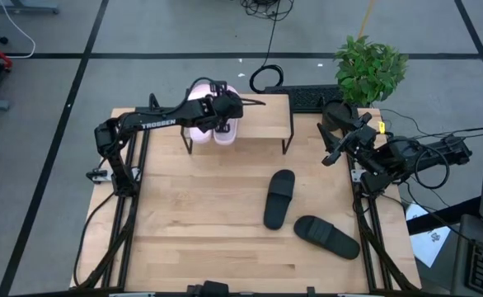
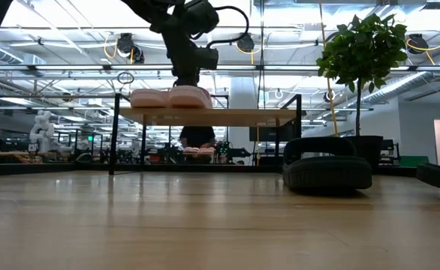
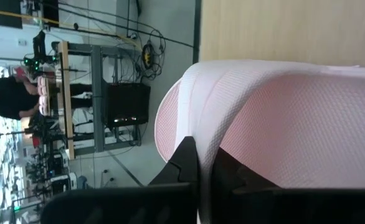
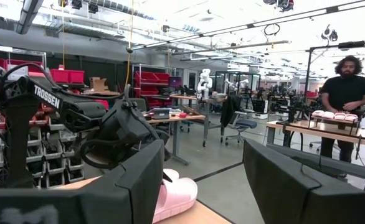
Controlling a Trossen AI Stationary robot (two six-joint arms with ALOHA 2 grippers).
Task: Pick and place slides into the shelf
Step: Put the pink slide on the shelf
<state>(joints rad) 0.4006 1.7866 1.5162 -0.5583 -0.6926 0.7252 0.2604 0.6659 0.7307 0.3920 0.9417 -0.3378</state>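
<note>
Both pink slides (image 1: 213, 124) lie side by side on the shelf (image 1: 262, 115), at its left end. The left gripper (image 1: 225, 107) is on them, and its fingers (image 3: 185, 165) seem closed on one strap. The two black slides (image 1: 279, 199) lie on the table (image 1: 200, 223). The right gripper (image 1: 334, 153) waits aside with its fingers spread.
</note>
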